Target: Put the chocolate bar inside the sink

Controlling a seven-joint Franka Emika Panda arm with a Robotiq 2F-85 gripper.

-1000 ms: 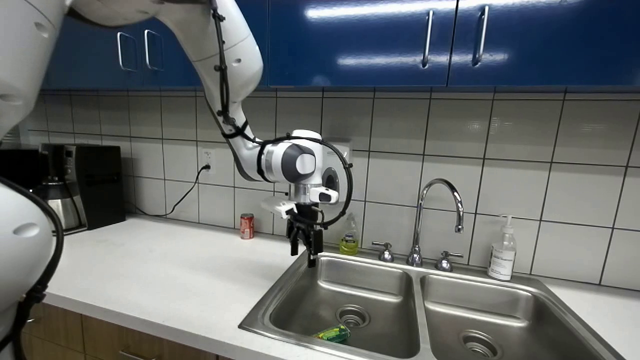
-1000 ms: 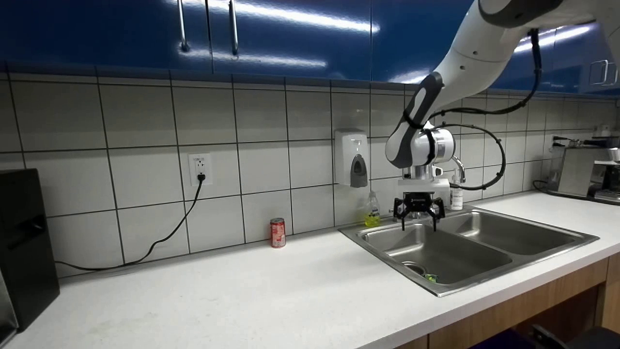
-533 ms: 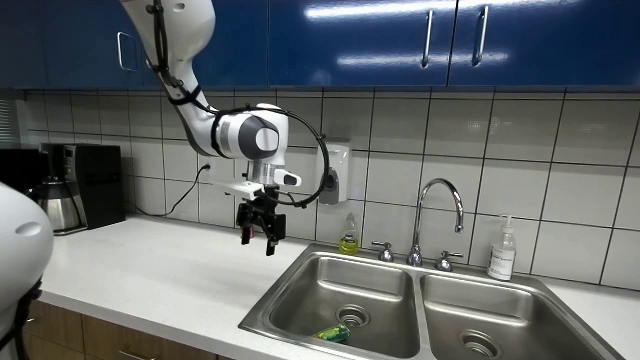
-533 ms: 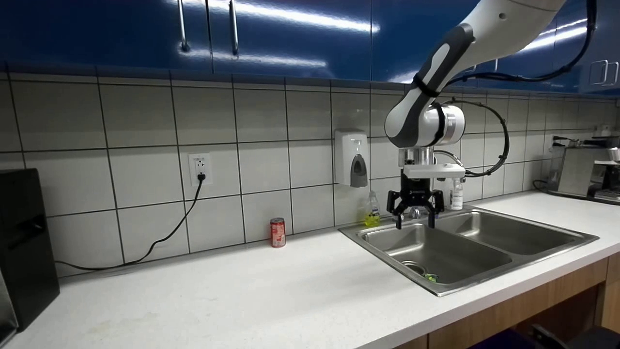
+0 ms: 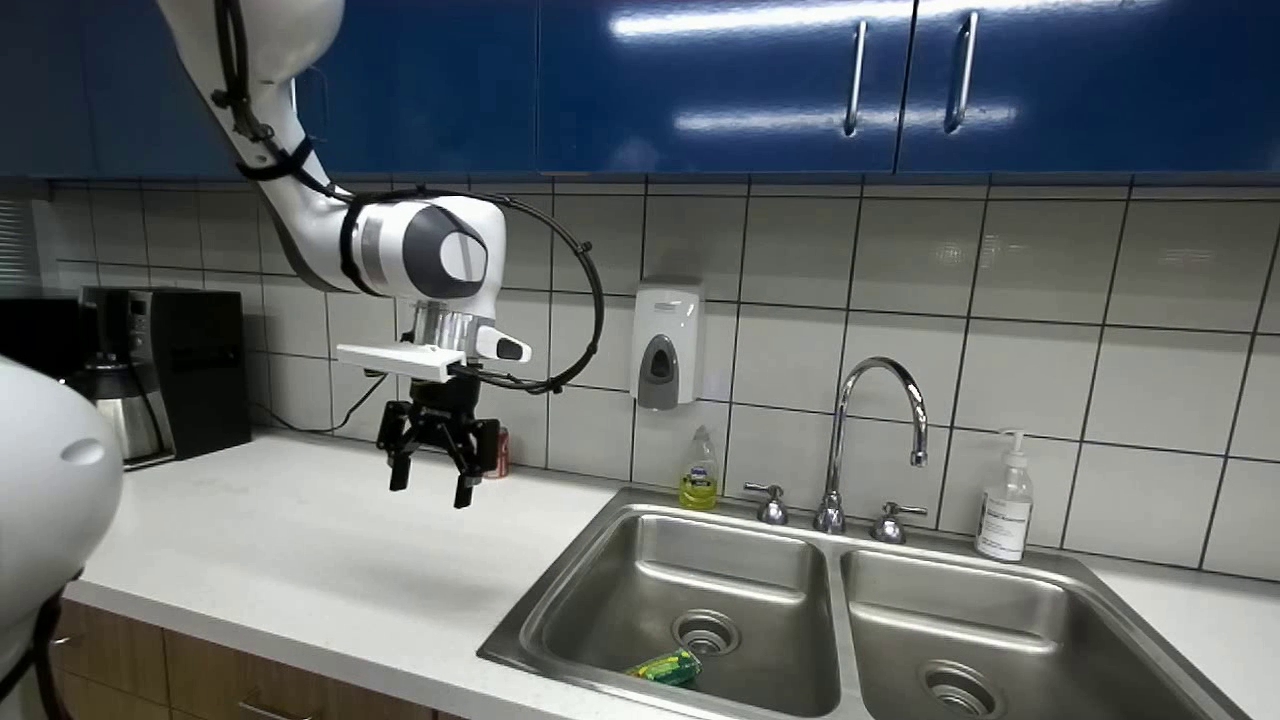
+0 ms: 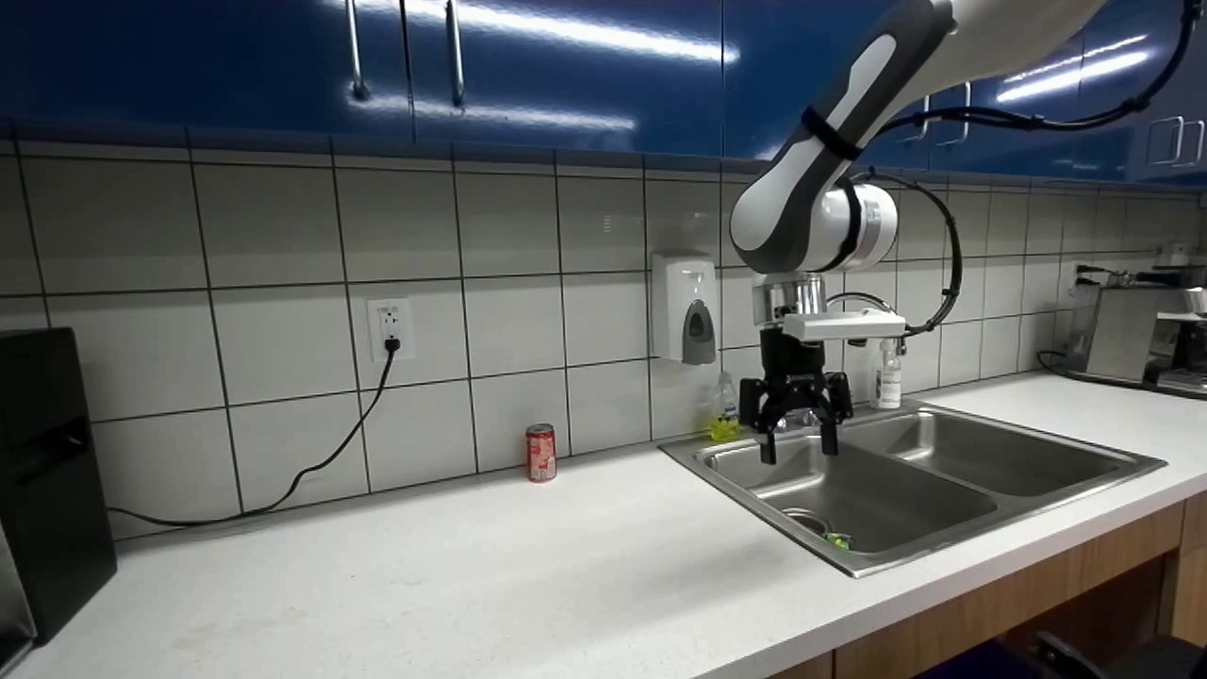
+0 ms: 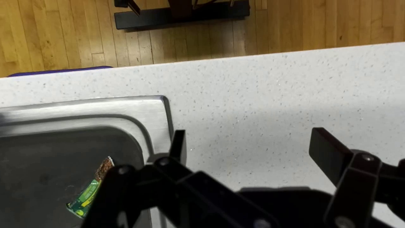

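The chocolate bar (image 5: 668, 668), in a green wrapper, lies on the floor of the sink's left basin (image 5: 735, 575), close to the round drain and the front wall. It shows small in an exterior view (image 6: 838, 540). In the wrist view the bar (image 7: 84, 199) has a reddish-brown end, and a gripper finger hides part of it. The sink rim (image 7: 139, 106) is at the left there. My gripper (image 5: 432, 484) is open and empty, above the white counter beside the sink. It also shows open in an exterior view (image 6: 799, 448) and in the wrist view (image 7: 248, 142), with only counter between its fingers.
A red can (image 6: 540, 455) stands on the counter by the wall. A dish soap bottle (image 5: 698, 482), the chrome faucet (image 5: 838, 450) and a pump bottle (image 5: 1003, 515) stand behind the sink. A wall dispenser (image 5: 668, 345) hangs above. A black coffee maker (image 5: 195, 370) is at the far left.
My gripper has moved away from above the sink's corner, leftward over the counter in an exterior view. It stays open. The chocolate bar has not moved in the basin.
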